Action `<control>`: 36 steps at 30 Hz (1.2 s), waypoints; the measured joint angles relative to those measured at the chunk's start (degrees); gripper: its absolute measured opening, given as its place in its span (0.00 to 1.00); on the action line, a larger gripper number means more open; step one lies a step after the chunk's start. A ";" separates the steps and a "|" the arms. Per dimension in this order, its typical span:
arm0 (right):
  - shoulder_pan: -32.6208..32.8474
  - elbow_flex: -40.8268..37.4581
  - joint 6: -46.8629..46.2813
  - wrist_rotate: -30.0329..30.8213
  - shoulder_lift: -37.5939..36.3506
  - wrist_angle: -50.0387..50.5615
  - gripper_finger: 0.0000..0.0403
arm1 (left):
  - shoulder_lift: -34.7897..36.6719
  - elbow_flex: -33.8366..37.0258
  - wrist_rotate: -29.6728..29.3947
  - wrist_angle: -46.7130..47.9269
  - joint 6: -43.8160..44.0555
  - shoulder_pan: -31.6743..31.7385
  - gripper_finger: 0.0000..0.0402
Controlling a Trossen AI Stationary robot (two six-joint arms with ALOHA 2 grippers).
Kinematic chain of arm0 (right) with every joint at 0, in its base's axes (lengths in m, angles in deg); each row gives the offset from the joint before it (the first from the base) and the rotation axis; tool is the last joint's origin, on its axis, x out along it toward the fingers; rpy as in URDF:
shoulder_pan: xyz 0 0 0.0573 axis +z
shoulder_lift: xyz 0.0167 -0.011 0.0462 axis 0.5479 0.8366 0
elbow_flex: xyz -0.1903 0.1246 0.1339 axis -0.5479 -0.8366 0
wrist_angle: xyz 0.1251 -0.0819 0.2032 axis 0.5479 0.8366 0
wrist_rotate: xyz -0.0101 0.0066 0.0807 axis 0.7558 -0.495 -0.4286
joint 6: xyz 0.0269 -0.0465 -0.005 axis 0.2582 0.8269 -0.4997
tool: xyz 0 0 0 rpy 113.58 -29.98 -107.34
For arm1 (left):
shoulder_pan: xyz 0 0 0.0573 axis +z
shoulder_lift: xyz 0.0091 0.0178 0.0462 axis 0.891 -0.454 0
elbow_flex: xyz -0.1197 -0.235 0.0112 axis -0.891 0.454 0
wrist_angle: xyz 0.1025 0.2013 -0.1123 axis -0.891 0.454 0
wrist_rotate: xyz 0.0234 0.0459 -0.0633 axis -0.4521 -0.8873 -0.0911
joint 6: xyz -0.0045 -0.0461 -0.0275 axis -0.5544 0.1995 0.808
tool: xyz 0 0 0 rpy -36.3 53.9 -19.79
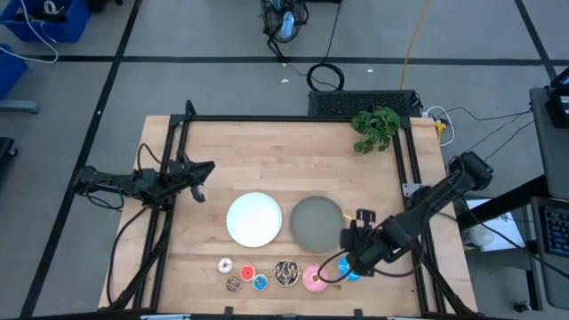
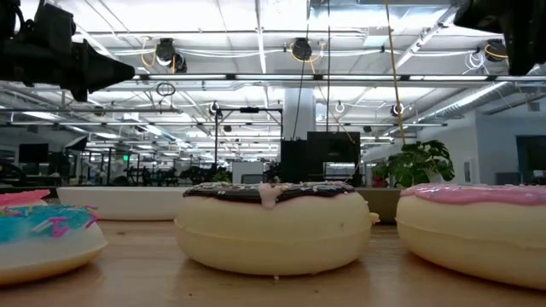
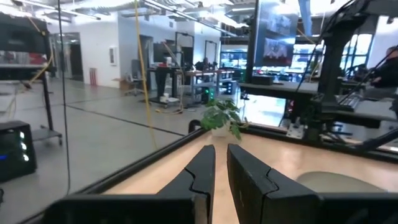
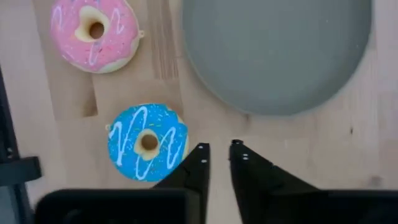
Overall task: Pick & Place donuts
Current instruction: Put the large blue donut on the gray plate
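Right gripper (image 4: 217,148), fingers pressed nearly together and holding nothing, is hovering just beside the blue donut (image 4: 148,143); it should be spreading first and centring over the ring.

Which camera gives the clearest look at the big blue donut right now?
The right wrist view: the blue donut lies fully visible beside the right gripper. In the high view the arm mostly covers it; the low view and left wrist view miss it.

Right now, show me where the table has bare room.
Free: the wide strip between the white plate, grey plate and the potted plant. Crowded: the near edge, where the donuts sit in a row, the right gripper hanging over the blue donut.
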 joint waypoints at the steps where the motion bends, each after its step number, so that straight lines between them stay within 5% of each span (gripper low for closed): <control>1: 0.00 -0.01 1.03 0.00 0.14 -0.83 0.21 | 0.00 0.00 0.01 0.00 -0.29 0.00 0.12; 10: 0.85 -0.02 0.30 -0.22 1.86 -3.49 0.49 | 0.00 -0.02 0.01 0.33 -0.48 0.02 0.12; 29: 1.59 -14.77 -2.30 -3.17 2.81 -17.03 0.64 | 0.00 -0.02 0.03 0.46 -0.59 0.00 0.12; 36: 1.57 -20.99 -3.50 -9.04 2.81 -28.44 0.70 | 0.00 -0.02 0.05 0.48 -0.56 0.01 0.12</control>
